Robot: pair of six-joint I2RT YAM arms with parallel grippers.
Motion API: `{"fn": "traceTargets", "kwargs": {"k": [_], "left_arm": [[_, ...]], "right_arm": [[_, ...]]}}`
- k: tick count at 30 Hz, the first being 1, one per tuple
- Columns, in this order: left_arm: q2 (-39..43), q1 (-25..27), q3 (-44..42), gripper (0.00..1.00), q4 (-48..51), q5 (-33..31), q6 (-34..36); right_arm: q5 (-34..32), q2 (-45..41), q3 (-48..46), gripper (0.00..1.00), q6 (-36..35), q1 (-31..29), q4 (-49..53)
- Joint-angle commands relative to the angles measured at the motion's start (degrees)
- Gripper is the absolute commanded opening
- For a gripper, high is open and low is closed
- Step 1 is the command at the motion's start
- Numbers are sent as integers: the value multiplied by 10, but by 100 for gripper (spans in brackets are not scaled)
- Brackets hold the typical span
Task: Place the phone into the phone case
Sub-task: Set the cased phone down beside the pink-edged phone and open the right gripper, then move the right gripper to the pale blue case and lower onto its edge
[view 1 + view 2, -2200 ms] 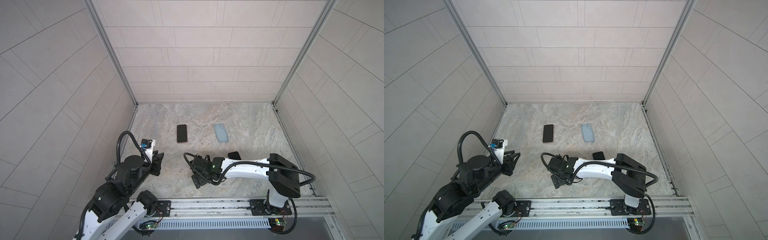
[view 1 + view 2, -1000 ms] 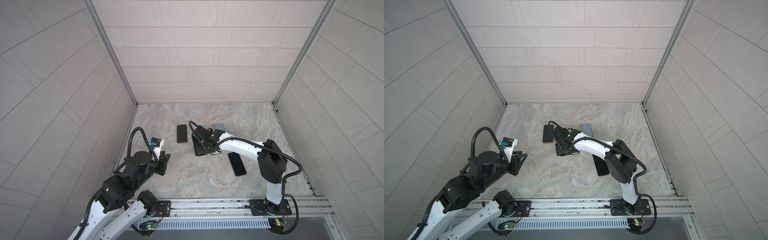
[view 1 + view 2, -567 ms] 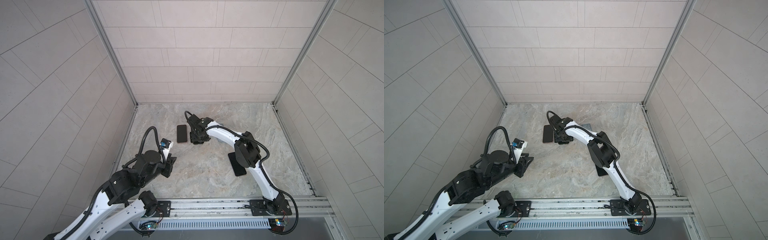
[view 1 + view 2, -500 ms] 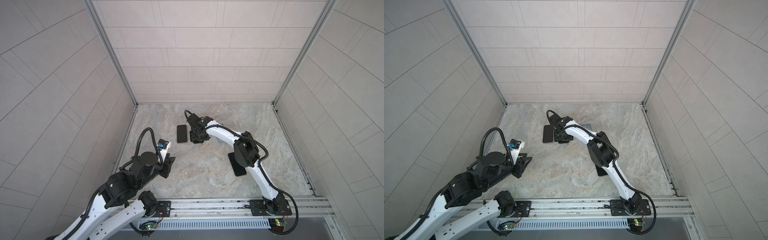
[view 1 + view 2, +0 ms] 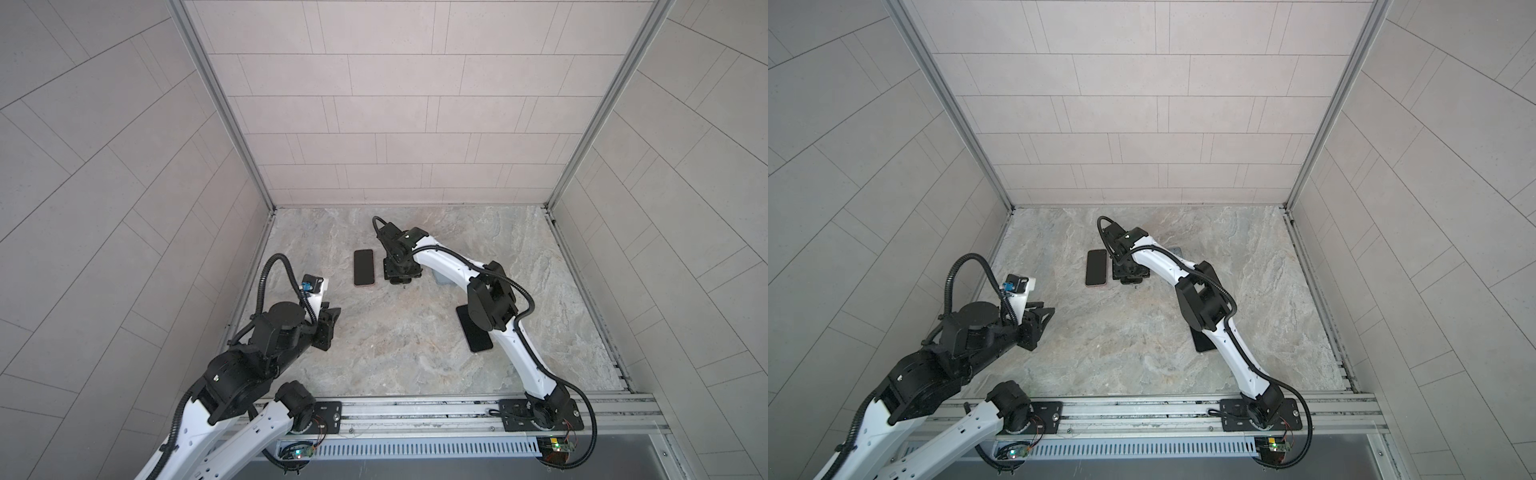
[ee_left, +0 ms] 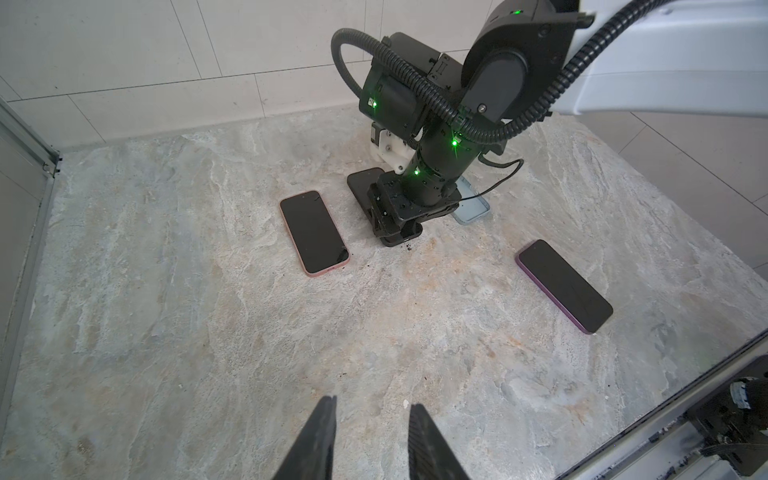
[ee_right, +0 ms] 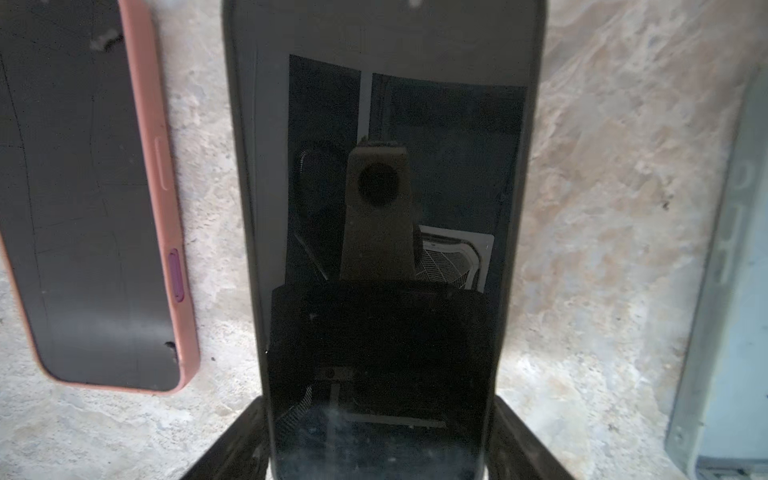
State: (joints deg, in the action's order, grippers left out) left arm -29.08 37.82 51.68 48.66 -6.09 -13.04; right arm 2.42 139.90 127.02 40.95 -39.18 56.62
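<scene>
From my station I find the right gripper point(image 7: 378, 415) set down over the black phone point(image 7: 382, 187). Its two fingers point(image 7: 237, 449) bear on the phone's long edges near one end, so I record it as clamped on that phone. The phone lies level, screen up; whether it rests fully on the table point(image 6: 208, 353) or rides just above it I cannot settle from the wrist view. Along one long edge the pink-cased phone point(image 7: 91, 208) lies just beside it, with only a narrow strip of stone between the two. Along the other edge the pale blue phone case point(image 7: 731, 291) lies apart from it by a wider strip (in both top views the right arm covers most of the case). The purple phone point(image 6: 563, 286) lies well apart from these, toward the near edge of the table and partly beneath the right arm's elbow. The left gripper point(image 6: 372, 436) hangs over bare stone at the left front, jaws narrowly parted and holding nothing, with open table between it and the phones.
</scene>
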Motion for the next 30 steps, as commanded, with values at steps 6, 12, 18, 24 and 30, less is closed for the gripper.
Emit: {"fn": "traceTargets", "kwargs": {"k": [6,12,18,24,30], "left_arm": [[7,-41,-3,35,-6,4,9],[11,-41,10,35,4,-2,-3],[-15,-41,31,36,5,29,-59],[-8,-41,-1,35,-9,56,-54],[-6,-41,-11,36,-23,59,-53]], "right_arm": [[-32,-58,-3,87,-50,19,18],[-41,-156,-93,83,-89,69,7],[18,-261,-312,69,-93,167,-104],[100,-266,-389,50,-129,210,-125],[92,-246,-411,39,-134,216,-127]]}}
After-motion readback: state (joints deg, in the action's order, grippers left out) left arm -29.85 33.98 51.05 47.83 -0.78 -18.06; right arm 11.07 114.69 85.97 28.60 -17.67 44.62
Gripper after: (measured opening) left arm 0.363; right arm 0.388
